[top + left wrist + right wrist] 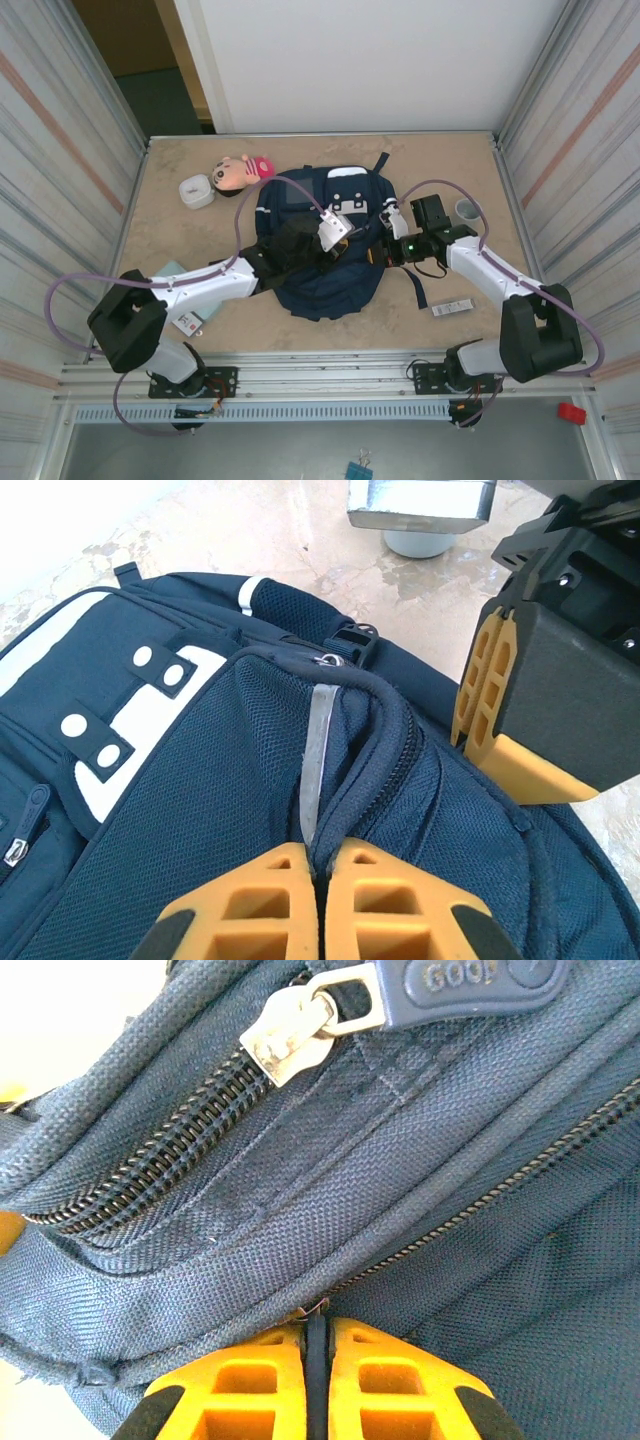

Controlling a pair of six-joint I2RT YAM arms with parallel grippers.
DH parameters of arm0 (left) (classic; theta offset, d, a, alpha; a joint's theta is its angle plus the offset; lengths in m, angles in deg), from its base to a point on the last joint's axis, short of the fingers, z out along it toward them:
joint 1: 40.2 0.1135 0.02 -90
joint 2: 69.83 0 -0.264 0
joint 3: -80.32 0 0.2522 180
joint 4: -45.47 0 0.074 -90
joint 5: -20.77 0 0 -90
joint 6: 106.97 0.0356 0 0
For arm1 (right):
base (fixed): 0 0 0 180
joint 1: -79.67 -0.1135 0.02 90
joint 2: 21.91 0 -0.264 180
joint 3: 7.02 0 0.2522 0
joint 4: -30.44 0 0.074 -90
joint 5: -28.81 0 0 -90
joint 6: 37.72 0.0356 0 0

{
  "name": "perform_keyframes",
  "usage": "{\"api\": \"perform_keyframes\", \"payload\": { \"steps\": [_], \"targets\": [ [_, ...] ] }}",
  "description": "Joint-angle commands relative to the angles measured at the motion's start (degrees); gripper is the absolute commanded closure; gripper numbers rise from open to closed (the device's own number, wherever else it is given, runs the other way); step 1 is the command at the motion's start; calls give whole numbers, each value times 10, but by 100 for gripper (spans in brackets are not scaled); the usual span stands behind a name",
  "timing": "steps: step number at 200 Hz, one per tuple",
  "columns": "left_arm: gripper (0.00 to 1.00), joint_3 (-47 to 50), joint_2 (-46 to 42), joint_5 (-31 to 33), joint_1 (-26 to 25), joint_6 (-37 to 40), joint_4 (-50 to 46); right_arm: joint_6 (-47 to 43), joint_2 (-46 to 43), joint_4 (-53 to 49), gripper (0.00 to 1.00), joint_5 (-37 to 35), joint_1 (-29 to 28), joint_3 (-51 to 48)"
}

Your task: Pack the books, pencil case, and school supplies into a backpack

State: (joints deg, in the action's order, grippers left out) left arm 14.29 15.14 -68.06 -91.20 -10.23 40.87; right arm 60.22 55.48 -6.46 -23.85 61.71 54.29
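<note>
Nearest on the worktop (450, 160), right of centre: slim white-and-black bar (452, 307), lying flat and well apart from the rest. Over by the near left, just beside the left arm: pale teal pad (170, 268).

In the middle, flat on the worktop: navy backpack (320, 285), with both arms reaching in over it. From above, left gripper (345, 243) and right gripper (385, 250) close together on the right side of the bag, their fingers too small to read there.

Made plain by the left wrist view: left gripper (318, 875) closed, orange fingertips pinched together on the bag's raised zipper edge, beside a grey strip. Just beyond on the right, right gripper (483, 680), orange fingers side by side against the fabric.

Added by the right wrist view: right gripper (316, 1345) closed too, a small nip of the bag caught at a zipper line between the tips. Above that, silver zipper slider (285, 1045) with a blue tab (470, 980) marked "GOO!".

Farther back, right of the bag: grey cup (467, 210), also at the top of the left wrist view (415, 542). Far left: white rounded box (197, 190), and just beside it a doll-faced pencil case (240, 172), near the bag's far left corner.
</note>
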Motion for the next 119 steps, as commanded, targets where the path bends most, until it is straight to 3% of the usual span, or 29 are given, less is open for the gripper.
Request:
{"api": "perform_keyframes", "payload": {
  "steps": [1,44,81,106,119],
  "targets": [
    [100,-27,-28,41,0,-21,41,-26,-33,-23,100,-2,-17,25],
    [100,-68,12,117,1,-87,18,-9,-118,-48,100,-38,-99,27],
    [100,-93,41,124,0,-129,26,38,-139,-37,100,-65,-180,29],
    [100,-84,38,101,1,-123,48,73,-141,-18,100,-59,-191,22],
    [100,-71,28,75,5,-108,57,91,-149,-20,83,-61,-180,20]
  ]
}}
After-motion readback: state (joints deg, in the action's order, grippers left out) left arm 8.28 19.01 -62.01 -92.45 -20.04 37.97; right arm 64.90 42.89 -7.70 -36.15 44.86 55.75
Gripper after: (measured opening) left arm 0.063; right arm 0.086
